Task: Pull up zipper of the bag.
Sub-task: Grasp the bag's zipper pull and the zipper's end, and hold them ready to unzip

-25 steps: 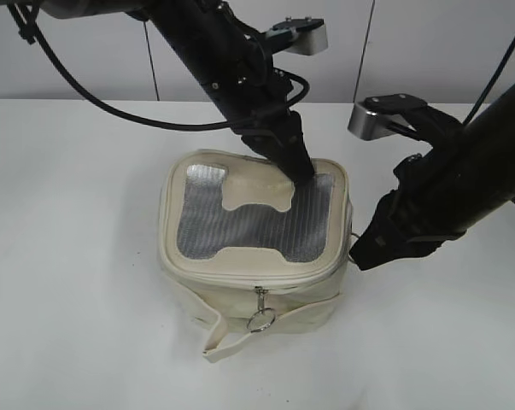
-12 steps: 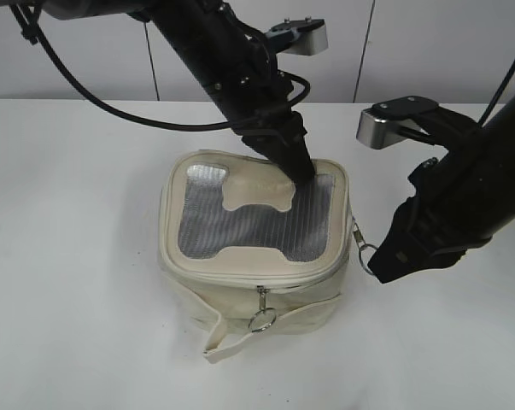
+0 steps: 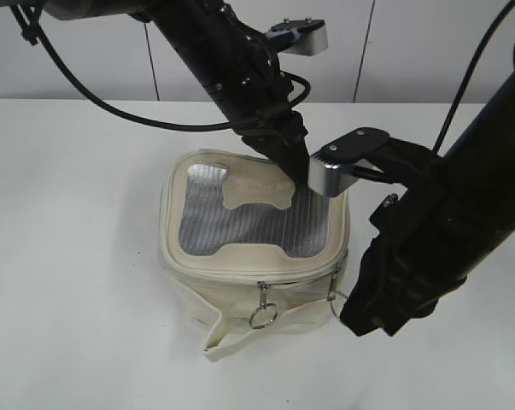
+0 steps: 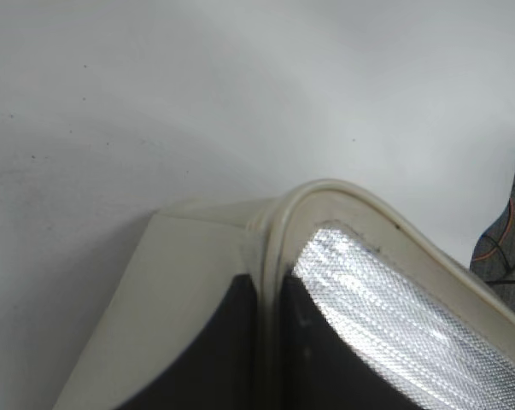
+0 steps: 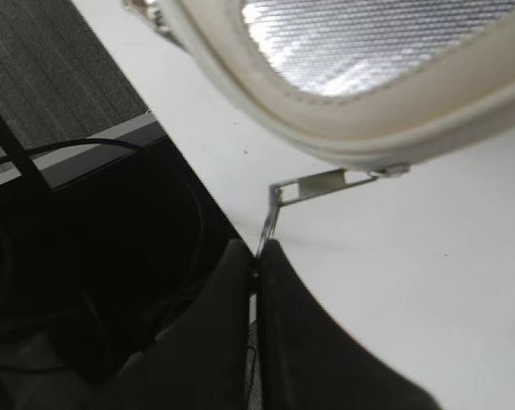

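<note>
- Two grippers work on the bag [image 3: 253,248], which stands in the middle of the white table [image 3: 69,256].
- Left gripper [image 3: 298,171] presses closed on the bag's back top edge, holding it steady.
- Right gripper [image 5: 259,256] pinches the ring [image 5: 268,224] of the zipper [image 5: 359,175] pull.
- Good pulling should follow the rim line, smooth, with the bag kept steady.

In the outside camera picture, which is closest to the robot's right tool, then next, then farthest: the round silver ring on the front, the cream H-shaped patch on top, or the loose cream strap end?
From the right tool at the bag's front right corner:
1. Round silver ring, hanging on the front face, to its left.
2. Loose cream strap end, lower left on the table.
3. Cream H-shaped patch, on the mesh top, farther back.
</note>
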Tool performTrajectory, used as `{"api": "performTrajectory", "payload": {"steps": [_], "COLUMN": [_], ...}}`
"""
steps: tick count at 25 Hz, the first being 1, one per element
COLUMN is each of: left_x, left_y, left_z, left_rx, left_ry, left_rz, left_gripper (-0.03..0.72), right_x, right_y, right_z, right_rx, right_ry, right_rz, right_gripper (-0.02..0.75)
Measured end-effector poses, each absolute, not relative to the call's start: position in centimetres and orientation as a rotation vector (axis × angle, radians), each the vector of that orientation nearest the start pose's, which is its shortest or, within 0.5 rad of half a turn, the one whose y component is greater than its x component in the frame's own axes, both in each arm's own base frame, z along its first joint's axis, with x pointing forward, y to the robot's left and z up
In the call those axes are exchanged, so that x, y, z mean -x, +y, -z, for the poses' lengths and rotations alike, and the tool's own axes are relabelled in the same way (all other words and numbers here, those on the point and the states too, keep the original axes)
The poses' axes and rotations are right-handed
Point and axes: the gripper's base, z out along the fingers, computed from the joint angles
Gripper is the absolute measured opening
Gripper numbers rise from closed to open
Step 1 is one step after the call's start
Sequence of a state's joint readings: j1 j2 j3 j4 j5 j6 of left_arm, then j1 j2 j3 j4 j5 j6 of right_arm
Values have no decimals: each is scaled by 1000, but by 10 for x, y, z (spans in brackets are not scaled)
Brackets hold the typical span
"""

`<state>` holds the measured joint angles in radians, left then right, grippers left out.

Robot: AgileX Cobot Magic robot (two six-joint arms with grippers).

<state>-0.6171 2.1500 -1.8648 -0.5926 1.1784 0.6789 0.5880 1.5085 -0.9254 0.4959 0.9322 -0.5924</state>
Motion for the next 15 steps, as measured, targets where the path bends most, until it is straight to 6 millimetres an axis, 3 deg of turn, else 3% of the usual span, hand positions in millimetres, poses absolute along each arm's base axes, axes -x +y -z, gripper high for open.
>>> {"api": "performTrajectory", "payload": {"steps": [5,15], "left_x": [-346,-346], "left_y": [-303,-303], "left_z": [-235,-235], "left_rx": [-1494,-1493], "left_ry": [2395,2396], "left_rz": [815,816], "left_gripper": [38,38], "right_x": [-189,-177], "right_y": [197,224], "right_z": [-226,-226], "right_rx": [1367,1380], "right_ry": [2599,2470], "right_rz": [-661,-697], "right_gripper": [8,8]}}
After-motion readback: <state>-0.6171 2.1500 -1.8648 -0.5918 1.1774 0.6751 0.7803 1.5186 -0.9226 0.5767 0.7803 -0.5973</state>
